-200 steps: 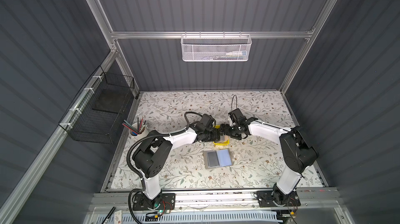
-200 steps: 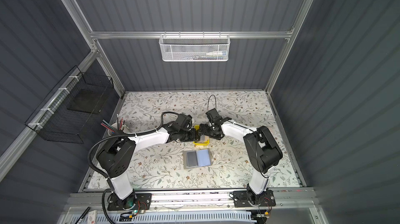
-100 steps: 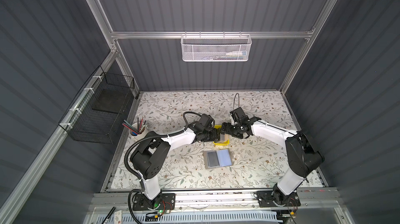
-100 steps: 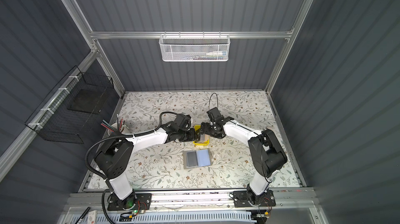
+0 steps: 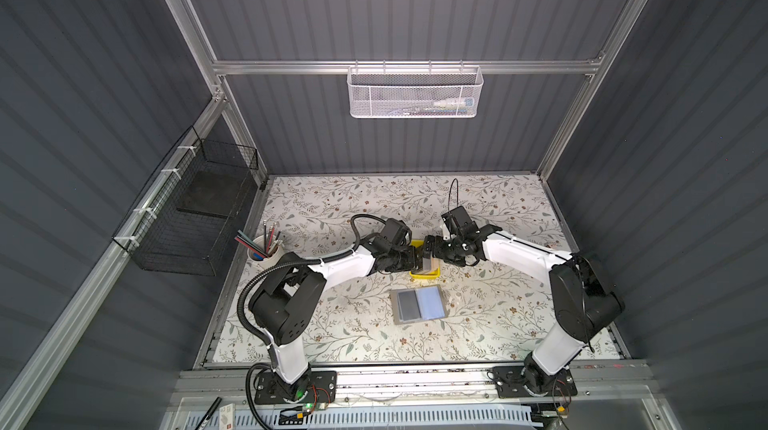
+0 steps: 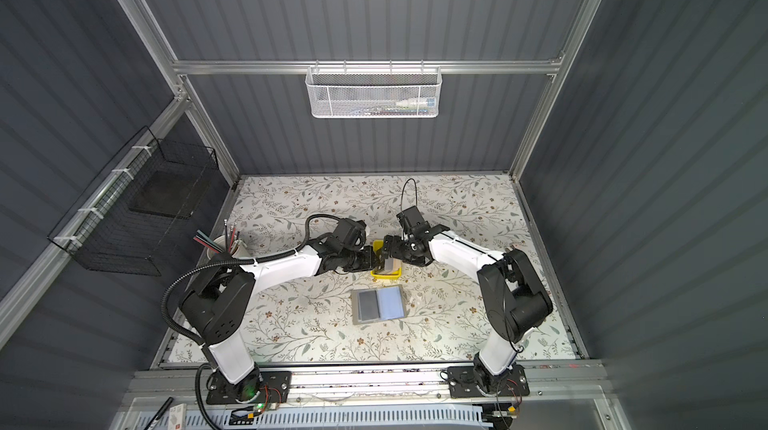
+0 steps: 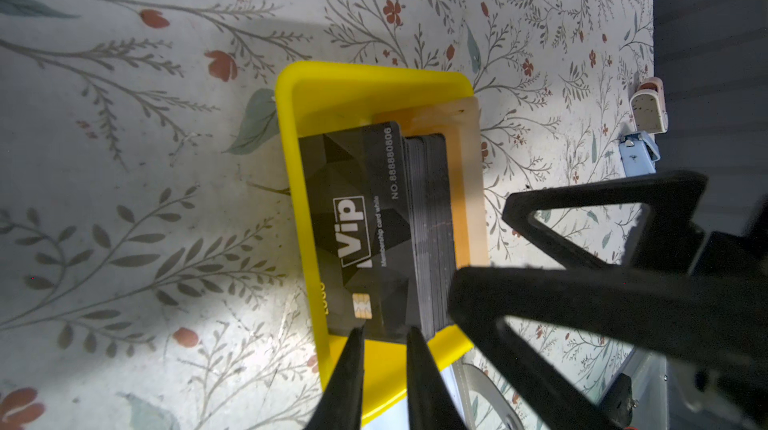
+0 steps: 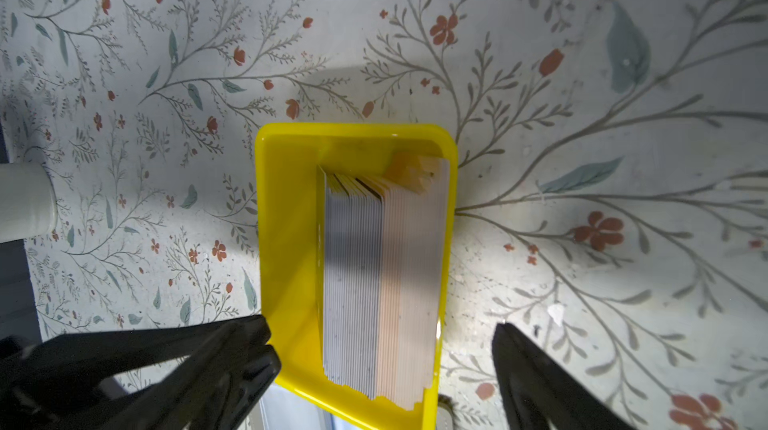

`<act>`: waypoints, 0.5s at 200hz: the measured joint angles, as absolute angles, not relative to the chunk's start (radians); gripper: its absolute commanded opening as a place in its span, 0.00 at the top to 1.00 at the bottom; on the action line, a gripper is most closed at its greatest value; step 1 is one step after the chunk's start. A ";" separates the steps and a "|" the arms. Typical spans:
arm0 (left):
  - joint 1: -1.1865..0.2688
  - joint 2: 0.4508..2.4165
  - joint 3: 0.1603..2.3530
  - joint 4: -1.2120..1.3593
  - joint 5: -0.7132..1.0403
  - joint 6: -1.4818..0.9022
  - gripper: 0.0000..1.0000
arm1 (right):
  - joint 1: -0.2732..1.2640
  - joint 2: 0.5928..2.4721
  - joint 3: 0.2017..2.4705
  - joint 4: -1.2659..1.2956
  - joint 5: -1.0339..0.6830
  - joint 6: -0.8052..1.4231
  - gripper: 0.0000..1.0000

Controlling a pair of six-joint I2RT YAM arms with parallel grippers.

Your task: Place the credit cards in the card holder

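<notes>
The credit cards [image 7: 365, 220] stand on edge as a stack in a yellow tray [image 7: 332, 87]. The front black "VIP" card leans away from the rest, and the tan ones are at the back [image 8: 411, 266]. My left gripper [image 7: 386, 334] is at that front card's near end, open by a narrow gap through which the tray floor shows. My right gripper [image 8: 384, 332] is open wide across the tray's end, one finger against its wall. In both top views the grippers meet over the tray [image 5: 424, 276]. The card holder [image 5: 419, 305] [image 6: 378, 304] lies open and flat in front of the tray.
A white cup of pencils [image 5: 264, 251] stands at the table's left edge. A black wire basket [image 5: 195, 216] hangs on the left wall and a white mesh basket [image 5: 415, 93] on the back rail. Two small clips [image 7: 648, 108] lie near the right wall.
The right arm's elbow has swung slightly outward to the right. Both grippers stay at the tray. The cards and the card holder have not moved.
</notes>
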State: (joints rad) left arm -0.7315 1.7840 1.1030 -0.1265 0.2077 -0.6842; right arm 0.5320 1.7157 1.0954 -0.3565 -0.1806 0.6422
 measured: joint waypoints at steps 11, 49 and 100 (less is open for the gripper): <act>-0.731 1.784 1.103 -0.126 0.208 -0.685 0.79 | 0.533 1.732 1.096 -0.359 -0.180 0.642 0.04; -0.731 1.784 1.103 -0.126 0.211 -0.685 0.80 | 0.538 1.763 1.100 -0.381 -0.179 0.642 0.04; -0.731 1.784 1.103 -0.126 0.211 -0.685 0.82 | 0.538 1.774 1.114 -0.417 -0.149 0.647 0.05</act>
